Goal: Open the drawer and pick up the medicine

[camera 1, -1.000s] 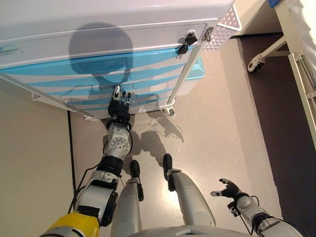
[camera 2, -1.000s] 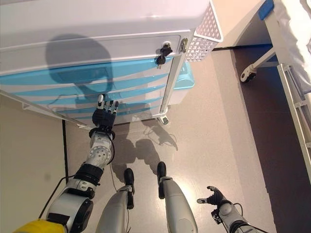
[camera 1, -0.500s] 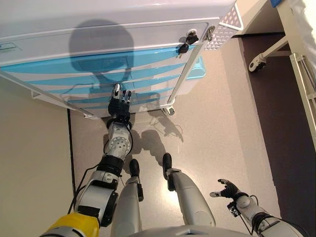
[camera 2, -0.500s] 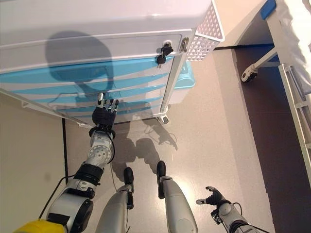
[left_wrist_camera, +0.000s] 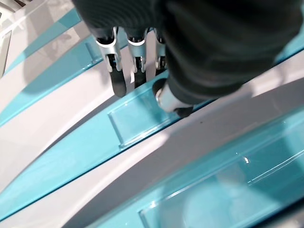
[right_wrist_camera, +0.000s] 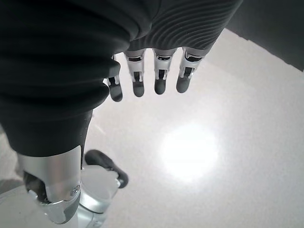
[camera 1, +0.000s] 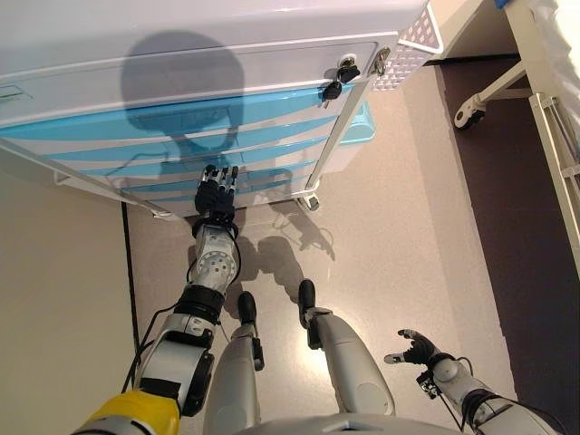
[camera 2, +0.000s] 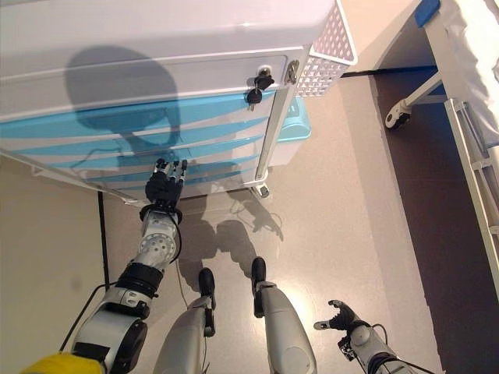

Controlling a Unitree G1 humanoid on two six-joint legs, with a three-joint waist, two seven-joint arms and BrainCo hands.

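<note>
A white cart (camera 1: 181, 63) stands before me with several shut drawers that have translucent blue fronts (camera 1: 136, 127). My left hand (camera 1: 216, 192) reaches up to one of the lower drawers. In the left wrist view its fingertips (left_wrist_camera: 124, 83) rest at the edge of that drawer's recessed blue handle (left_wrist_camera: 137, 118), with the thumb (left_wrist_camera: 167, 97) just below. The fingers are half closed and hooked on the handle. My right hand (camera 1: 414, 346) hangs low at the right over the floor, open and empty; it also shows in the right wrist view (right_wrist_camera: 147, 80). No medicine is in view.
Keys (camera 1: 340, 77) hang from a lock at the cart's upper right corner. A white perforated basket (camera 1: 412, 41) is fixed to its right side, with a blue bin (camera 1: 361, 127) below it. A cart caster (camera 1: 313, 202) stands nearby. A bed frame with a wheel (camera 1: 467, 113) is at the right.
The left hand has moved slightly up and to the left along the drawer front, and its outstretched finger has drawn level with the others. The right hand has barely moved.
</note>
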